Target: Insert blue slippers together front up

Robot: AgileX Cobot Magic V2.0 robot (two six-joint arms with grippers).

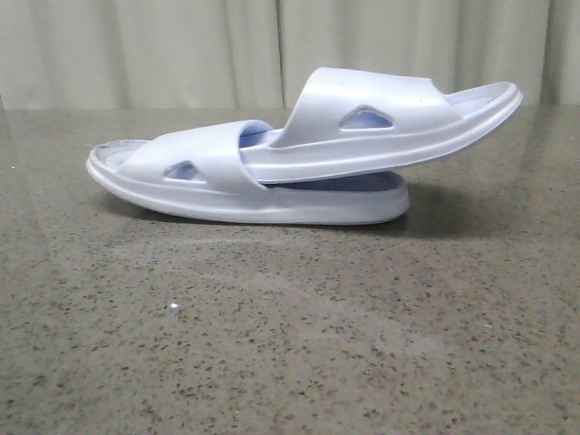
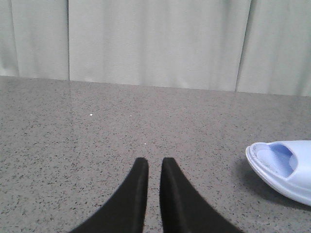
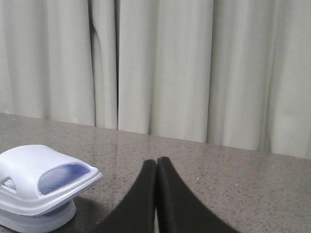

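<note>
In the front view the nearest part of the speckled grey table (image 1: 290,344) fills the lower half of the frame, with no arm in sight. Across the middle of the frame lie the blue slippers (image 1: 299,163), nested: the lower slipper (image 1: 227,181) rests flat on the table, and the upper slipper (image 1: 390,118) has one end pushed under the lower one's strap, its other end tilting up toward the upper right, clear of the lower sole. Behind them hangs a pale curtain (image 1: 181,45) along the top of the frame.

In the left wrist view the left gripper (image 2: 154,167) sits at the bottom centre, its black fingers nearly together with a thin slit between them, holding nothing; one slipper end shows at the lower right edge.

In the right wrist view the right gripper (image 3: 156,162) has its fingers pressed together, empty, with the stacked slippers at the lower left
</note>
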